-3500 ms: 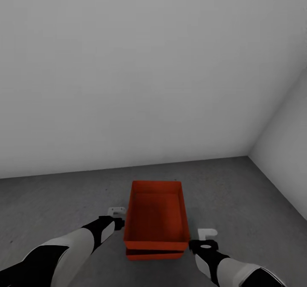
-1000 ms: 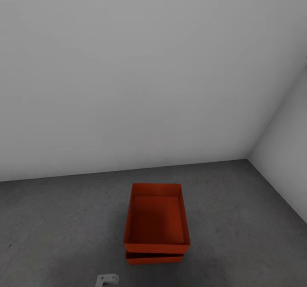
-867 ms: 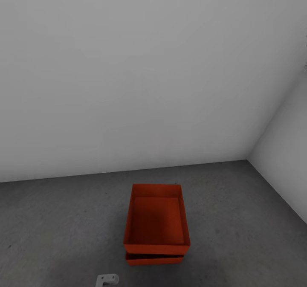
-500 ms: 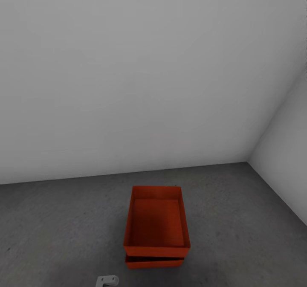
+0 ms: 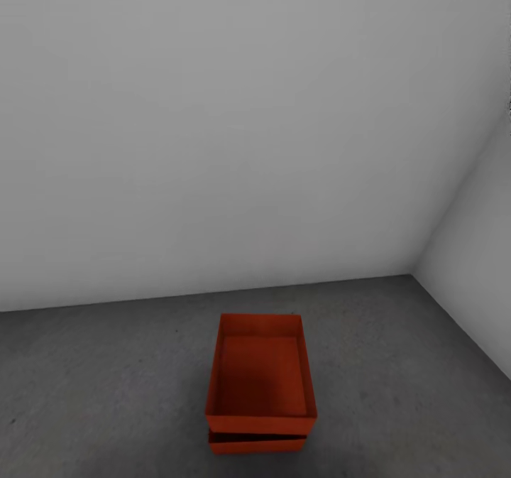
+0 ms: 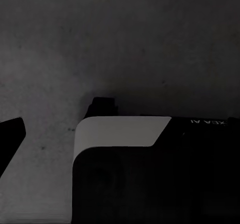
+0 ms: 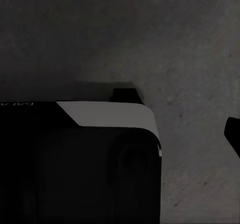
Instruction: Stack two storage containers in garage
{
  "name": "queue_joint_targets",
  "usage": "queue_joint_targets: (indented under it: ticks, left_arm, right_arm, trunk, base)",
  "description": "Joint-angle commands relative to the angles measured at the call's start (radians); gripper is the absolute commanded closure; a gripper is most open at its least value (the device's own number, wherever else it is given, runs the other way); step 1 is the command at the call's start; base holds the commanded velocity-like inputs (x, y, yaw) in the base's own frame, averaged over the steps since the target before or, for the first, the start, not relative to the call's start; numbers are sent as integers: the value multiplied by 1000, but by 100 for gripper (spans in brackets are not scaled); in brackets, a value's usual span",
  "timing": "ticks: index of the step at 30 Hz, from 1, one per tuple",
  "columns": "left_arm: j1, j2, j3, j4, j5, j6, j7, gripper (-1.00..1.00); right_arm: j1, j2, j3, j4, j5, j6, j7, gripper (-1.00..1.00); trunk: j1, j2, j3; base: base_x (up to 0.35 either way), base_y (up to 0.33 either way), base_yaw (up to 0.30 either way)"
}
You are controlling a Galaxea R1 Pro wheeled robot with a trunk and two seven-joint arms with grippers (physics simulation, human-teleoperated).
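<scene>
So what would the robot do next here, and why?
Probably nothing more than hold back and check. The upper container sits on the lower container, roughly squared up, on the grey floor near the white wall of the garage. No gripper touches the stack, and both wrist views look at bare concrete. To me the stacking looks done, so a small retreat seems safest.

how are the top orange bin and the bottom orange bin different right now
The top bin sits on the bottom bin, which rests on the concrete floor. The top bin shows its whole open, empty inside; the bottom bin shows just a thin front strip. The top bin's front edge juts slightly wider than the bottom bin's. Both are the same orange-red and lined up the same way.
</scene>
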State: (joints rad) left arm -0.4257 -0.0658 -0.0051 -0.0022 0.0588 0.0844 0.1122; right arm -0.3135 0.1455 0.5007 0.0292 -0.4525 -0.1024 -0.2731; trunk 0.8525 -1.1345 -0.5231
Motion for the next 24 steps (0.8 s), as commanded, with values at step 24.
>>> queue_joint_targets:
  ticks: [24]
  left_arm:
    - [57, 33, 0, -1, 10, -2, -79, -100]
  right_arm:
    - [75, -10, 6, 3, -9, -26, 2, -100]
  trunk:
    - [0, -1, 37]
  base:
    - [0, 0, 0]
